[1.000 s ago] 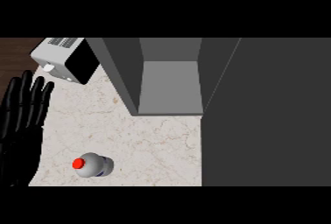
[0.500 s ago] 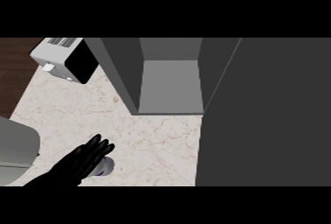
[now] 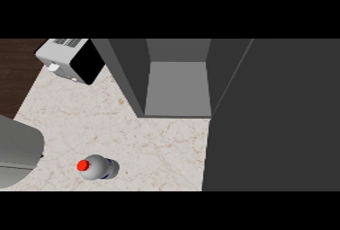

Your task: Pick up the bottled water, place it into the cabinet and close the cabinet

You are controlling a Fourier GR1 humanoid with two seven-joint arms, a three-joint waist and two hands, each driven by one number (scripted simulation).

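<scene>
The bottle [image 3: 97, 167], red cap up, stands free on the table [image 3: 159, 134] at about 7 o'clock from the open cabinet [image 3: 178, 87]. Only a grey forearm [image 3: 16, 152] shows, at 9 o'clock of the bottle; no robot hand is in view, so its state cannot be told. Risk: a sideways approach could tip the upright bottle, or carry it into the dark door [image 3: 272, 117] at its 3 o'clock.

A grey forearm [image 3: 16, 152] fills the lower left corner of the head view, coming in from the left edge. Neither black hand is visible, nor any fingers.
</scene>
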